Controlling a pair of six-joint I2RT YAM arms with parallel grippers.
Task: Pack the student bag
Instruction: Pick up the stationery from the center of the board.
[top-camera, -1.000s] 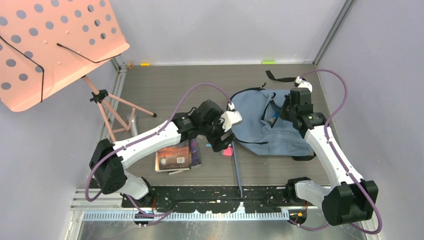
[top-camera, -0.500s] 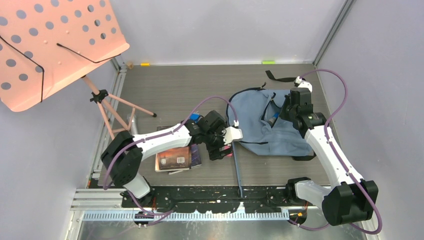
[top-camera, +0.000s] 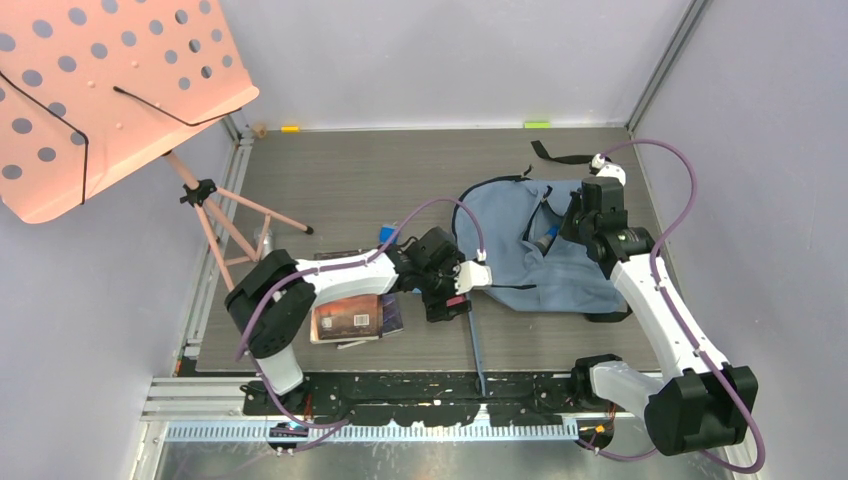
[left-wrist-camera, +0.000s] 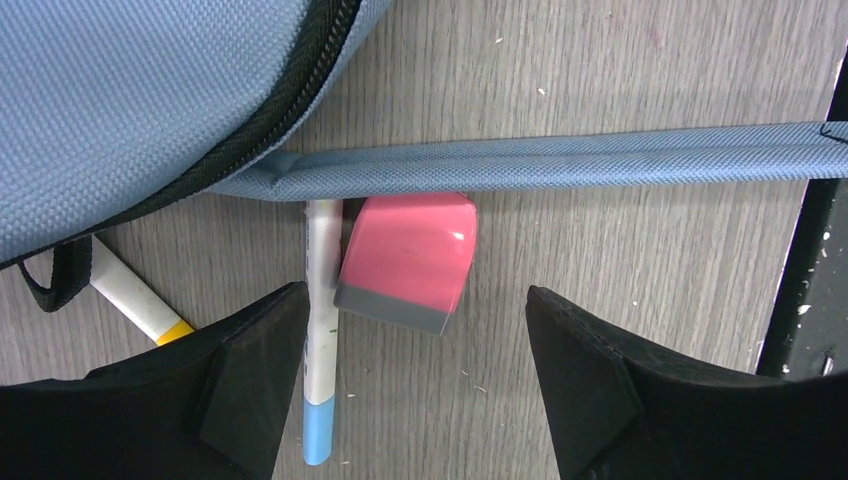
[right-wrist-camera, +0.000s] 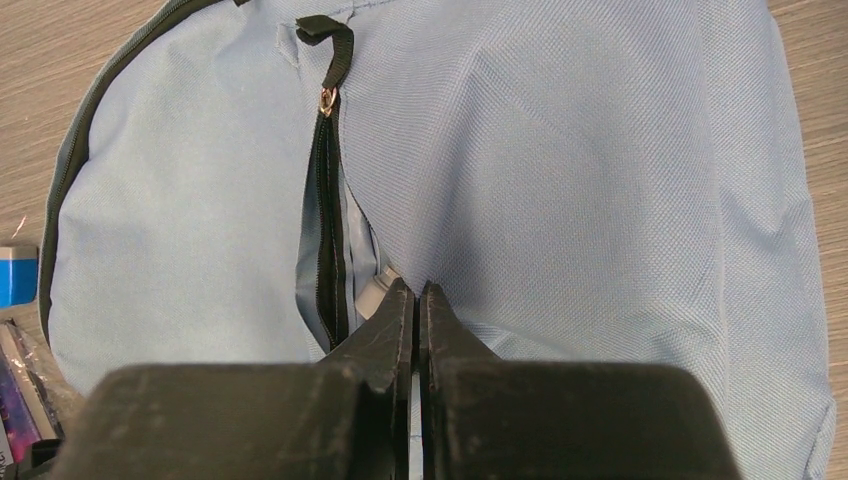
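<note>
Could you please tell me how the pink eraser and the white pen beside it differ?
The pink eraser is short and blocky; the white pen is long and thin. The eraser's near end is grey; the pen's is blue. The eraser sits midway in the open left claw; the pen lies by one finger. Both lie on the table, far ends meeting the strap of the student bag.

Soft, even light fills all three views, bright and without hard shadows. A small white glare sits on the upper right corner of the pink eraser (left-wrist-camera: 410, 255). The weave of the student bag (right-wrist-camera: 600, 180) is crisp, while the dark right hand (right-wrist-camera: 418, 300), at the bottom of its frame, looks slightly blurred.
</note>
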